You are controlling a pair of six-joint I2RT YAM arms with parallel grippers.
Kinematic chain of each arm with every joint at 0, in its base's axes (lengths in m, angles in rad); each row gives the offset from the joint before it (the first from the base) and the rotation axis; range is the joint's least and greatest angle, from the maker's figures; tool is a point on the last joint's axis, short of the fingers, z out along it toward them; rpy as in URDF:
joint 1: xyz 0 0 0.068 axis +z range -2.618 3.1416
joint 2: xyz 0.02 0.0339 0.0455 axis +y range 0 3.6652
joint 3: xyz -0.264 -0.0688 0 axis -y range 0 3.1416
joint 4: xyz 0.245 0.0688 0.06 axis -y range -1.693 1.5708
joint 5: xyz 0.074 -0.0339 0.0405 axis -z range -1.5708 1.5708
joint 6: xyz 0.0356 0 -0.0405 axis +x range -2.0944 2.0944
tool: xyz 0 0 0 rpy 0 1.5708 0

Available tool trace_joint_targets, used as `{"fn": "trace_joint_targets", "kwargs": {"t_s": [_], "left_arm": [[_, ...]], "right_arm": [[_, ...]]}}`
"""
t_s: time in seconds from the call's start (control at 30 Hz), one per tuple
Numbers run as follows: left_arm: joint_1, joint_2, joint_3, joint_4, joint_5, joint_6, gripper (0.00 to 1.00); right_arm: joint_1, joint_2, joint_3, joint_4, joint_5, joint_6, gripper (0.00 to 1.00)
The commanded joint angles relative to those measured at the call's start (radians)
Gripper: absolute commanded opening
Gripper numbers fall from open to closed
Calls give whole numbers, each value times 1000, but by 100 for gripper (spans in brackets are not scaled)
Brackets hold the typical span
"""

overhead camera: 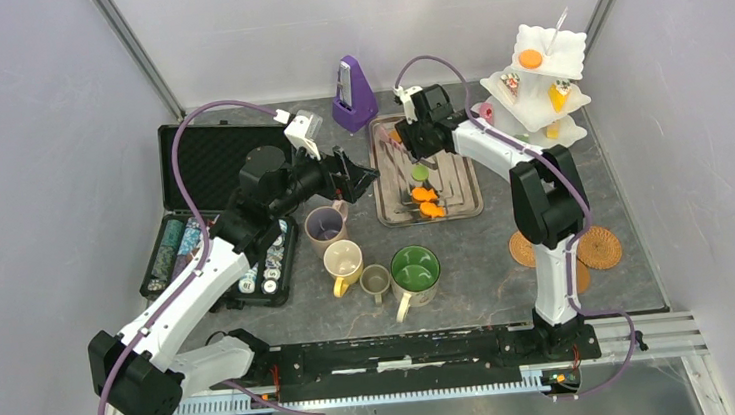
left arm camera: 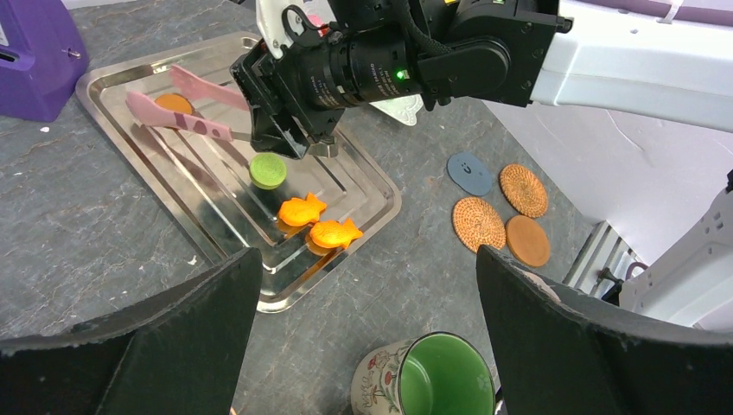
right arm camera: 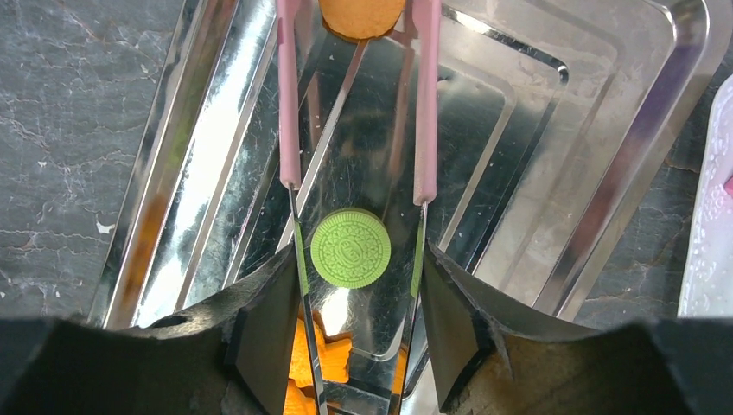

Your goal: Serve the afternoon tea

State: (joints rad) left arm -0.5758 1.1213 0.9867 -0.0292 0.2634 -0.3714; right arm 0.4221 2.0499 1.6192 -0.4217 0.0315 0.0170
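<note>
Two orange fish pastries (left arm camera: 318, 222) lying just near of the green cookie (right arm camera: 350, 247) in the steel tray (right arm camera: 683, 52), pink tongs (right arm camera: 425, 104) clamped in right gripper (right arm camera: 354, 290) straddling it, left gripper (left arm camera: 367, 255) spread, empty, metronome (overhead camera: 354, 93) beyond tray

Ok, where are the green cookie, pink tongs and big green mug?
green cookie (right arm camera: 350, 248), right wrist view, centre of top face
pink tongs (right arm camera: 425, 104), right wrist view, one pink arm
big green mug (overhead camera: 415, 267), top external view, green inside

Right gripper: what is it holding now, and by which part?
The right gripper holds the pink tongs by their metal arms, one finger outside each arm.
</note>
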Motion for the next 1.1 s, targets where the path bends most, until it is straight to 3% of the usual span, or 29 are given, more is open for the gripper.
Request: {"fn": "trace_joint_targets", "kwargs": {"t_s": [0.0, 0.17, 0.57, 0.83, 1.07], "left_arm": [[-4, 4, 41, 9, 0, 49, 99], [-4, 3, 41, 11, 2, 48, 99], [-4, 10, 40, 9, 2, 46, 99], [-6, 1, 38, 15, 7, 39, 99], [-13, -23, 32, 24, 28, 19, 99]], "right_arm": [[9, -41, 23, -5, 21, -8, 57], [12, -58, -28, 16, 34, -9, 55], [33, -147, -22, -11, 83, -8, 34], [33, -460, -142, -47, 112, 3, 31], [32, -851, -275, -156, 341, -1, 29]]}}
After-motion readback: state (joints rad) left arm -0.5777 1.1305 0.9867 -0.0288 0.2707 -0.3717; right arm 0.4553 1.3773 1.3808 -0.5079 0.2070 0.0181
